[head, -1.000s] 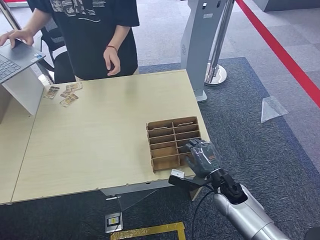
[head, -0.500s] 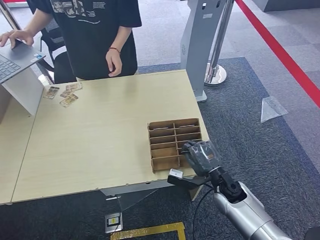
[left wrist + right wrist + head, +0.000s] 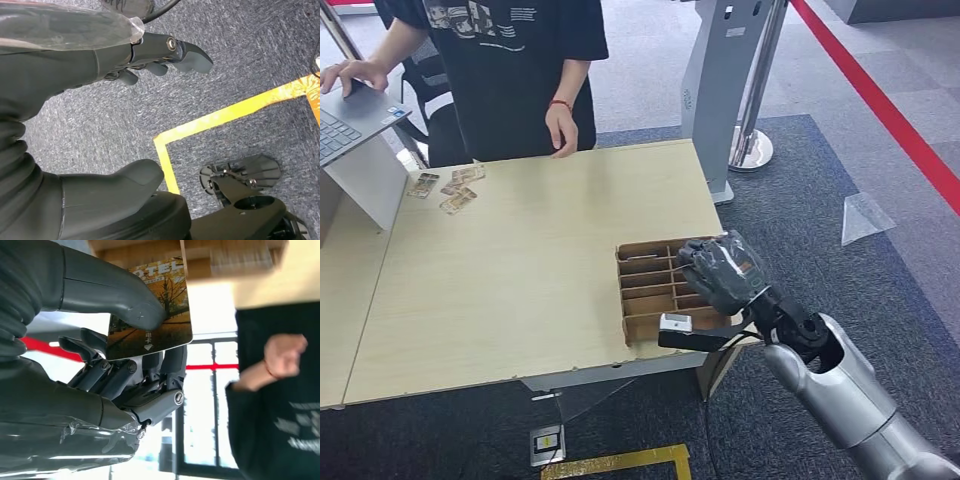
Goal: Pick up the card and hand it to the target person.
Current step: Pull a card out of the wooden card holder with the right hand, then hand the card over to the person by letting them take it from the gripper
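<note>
While the right robot hand [image 3: 720, 272] is hovering over the far right part of the cardboard divider tray [image 3: 652, 285], it is pinching one card [image 3: 151, 310] between its thumb and darker fingers, as the right wrist view is showing; the card carries an autumn tree print and lettering, and its far edge is sitting at the tray's wooden wall, so whether it is fully clear of its slot cannot be told. Judging from this, the pick-up is looking done or nearly done, and the hand-over is remaining outstanding: the person [image 3: 516, 70] is standing at the far side of the table [image 3: 509, 270], well apart from the card, with one hand [image 3: 563, 128] hanging at the table's far edge and the other resting on a laptop [image 3: 350, 115]. The left robot hand [image 3: 162, 57] is hanging over the carpet with fingers partly curled and holding nothing. Count: one card in hand, one tray, one laptop, one person, and a small scatter of loose cards [image 3: 456, 188] by the far left corner, too small to number exactly.
</note>
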